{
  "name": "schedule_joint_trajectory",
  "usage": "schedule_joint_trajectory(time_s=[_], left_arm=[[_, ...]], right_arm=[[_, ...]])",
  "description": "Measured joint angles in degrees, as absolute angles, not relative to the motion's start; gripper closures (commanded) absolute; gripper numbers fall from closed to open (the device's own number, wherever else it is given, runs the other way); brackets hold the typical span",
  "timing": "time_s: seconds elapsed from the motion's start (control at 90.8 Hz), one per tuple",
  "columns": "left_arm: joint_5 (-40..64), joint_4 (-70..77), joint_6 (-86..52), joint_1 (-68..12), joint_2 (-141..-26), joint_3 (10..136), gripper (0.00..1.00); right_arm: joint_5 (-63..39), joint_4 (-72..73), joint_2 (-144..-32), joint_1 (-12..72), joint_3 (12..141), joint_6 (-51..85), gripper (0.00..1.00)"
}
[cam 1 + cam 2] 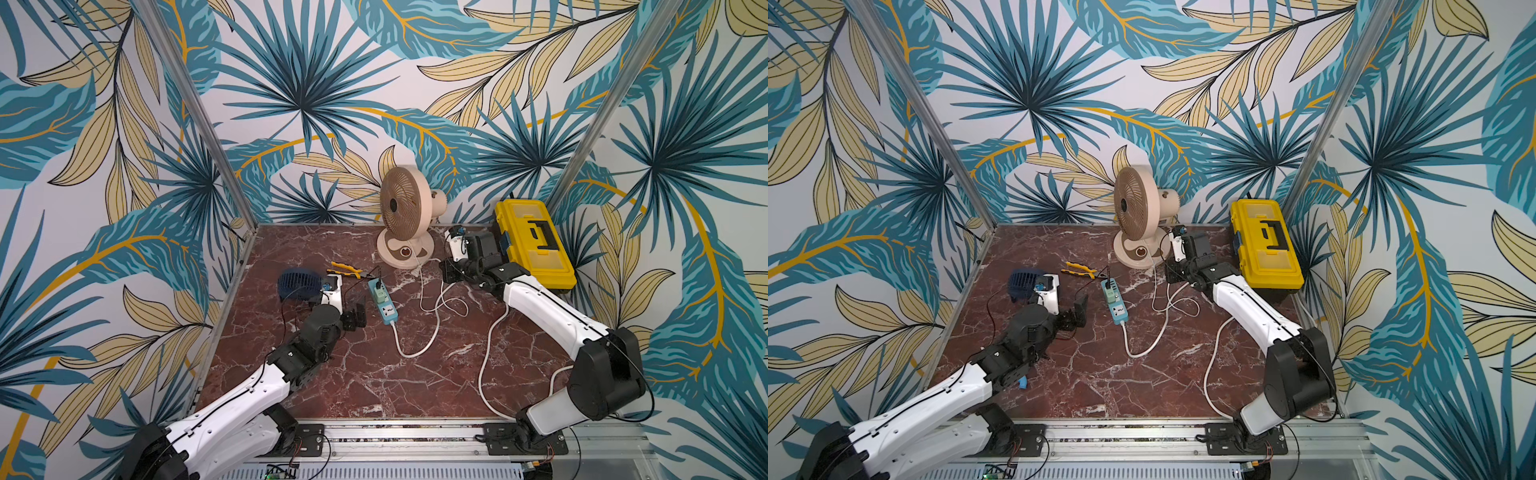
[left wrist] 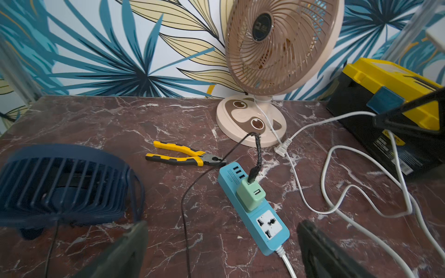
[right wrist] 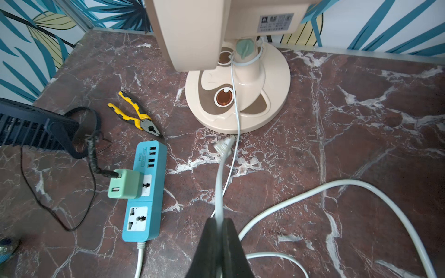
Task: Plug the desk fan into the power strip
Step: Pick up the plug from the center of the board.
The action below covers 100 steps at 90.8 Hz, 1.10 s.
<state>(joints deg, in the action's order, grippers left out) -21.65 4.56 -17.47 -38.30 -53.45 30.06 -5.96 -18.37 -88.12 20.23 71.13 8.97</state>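
Observation:
The beige desk fan (image 1: 401, 216) (image 1: 1138, 208) stands at the back of the marble table. Its white plug (image 3: 224, 144) (image 2: 281, 149) rests by the fan's base. My right gripper (image 3: 219, 220) (image 1: 446, 274) is shut on the fan's white cord a short way behind that plug. The light blue power strip (image 1: 382, 301) (image 1: 1115, 301) (image 3: 144, 192) lies mid-table, with a green adapter (image 3: 125, 185) in one socket and the other socket (image 3: 137, 217) free. My left gripper (image 2: 222, 240) (image 1: 357, 311) is open, low beside the strip's cord end, with nothing between its fingers.
A small navy fan (image 1: 297, 284) stands left of the strip, its black wire running to the green adapter. Yellow pliers (image 1: 345, 270) lie behind the strip. A yellow toolbox (image 1: 534, 245) sits at the right wall. White cords (image 1: 440, 303) loop across the table.

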Motion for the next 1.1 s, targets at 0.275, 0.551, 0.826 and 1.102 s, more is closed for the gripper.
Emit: schedule_joint_trajectory(time_s=[0.275,0.551,0.826,1.102], left_arm=[[-17.1,1.8,-12.8,-42.7,-61.8,40.5,0.0],[-13.6,-4.4,-12.1,-42.6,-72.8,55.2,0.0],[0.9,-13.8,-4.8,-39.3,-87.6,69.9,0.09],[12.8,-19.1,1.5,-37.0,-93.2,75.0,0.23]], right_arm=[[-10.6,-26.3,-83.6,20.2,75.0,7.4,1.0],[-17.7,-32.6,-78.4,20.2,77.1,6.1,1.0],[-24.2,-36.2,-76.7,20.2,78.0,5.7,1.0],[-27.6,-38.3,-76.7,20.2,79.5,5.7,1.0]])
